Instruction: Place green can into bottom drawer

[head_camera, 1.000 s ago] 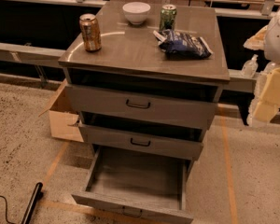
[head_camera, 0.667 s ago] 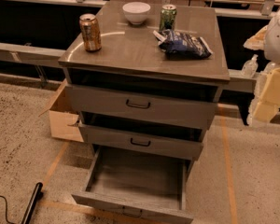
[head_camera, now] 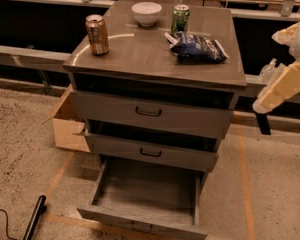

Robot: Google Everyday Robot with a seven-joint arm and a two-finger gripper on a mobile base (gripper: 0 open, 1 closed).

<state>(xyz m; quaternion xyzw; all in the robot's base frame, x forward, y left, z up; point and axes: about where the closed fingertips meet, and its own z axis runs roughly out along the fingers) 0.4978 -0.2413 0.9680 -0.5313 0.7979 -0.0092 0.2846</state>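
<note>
The green can (head_camera: 180,18) stands upright at the back of the cabinet top, between a white bowl and a dark snack bag. The bottom drawer (head_camera: 146,196) is pulled out and open, and its grey floor is bare. My gripper (head_camera: 262,122) hangs at the end of the cream arm (head_camera: 284,85) at the right edge of the camera view. It is to the right of the cabinet, higher than the cabinet top, well away from the can and holding nothing that I can see.
A gold-brown can (head_camera: 97,34) stands at the front left of the cabinet top. The white bowl (head_camera: 146,13) and the dark blue snack bag (head_camera: 195,47) flank the green can. A cardboard box (head_camera: 67,124) sits left of the cabinet. A black cable end (head_camera: 34,218) lies on the floor.
</note>
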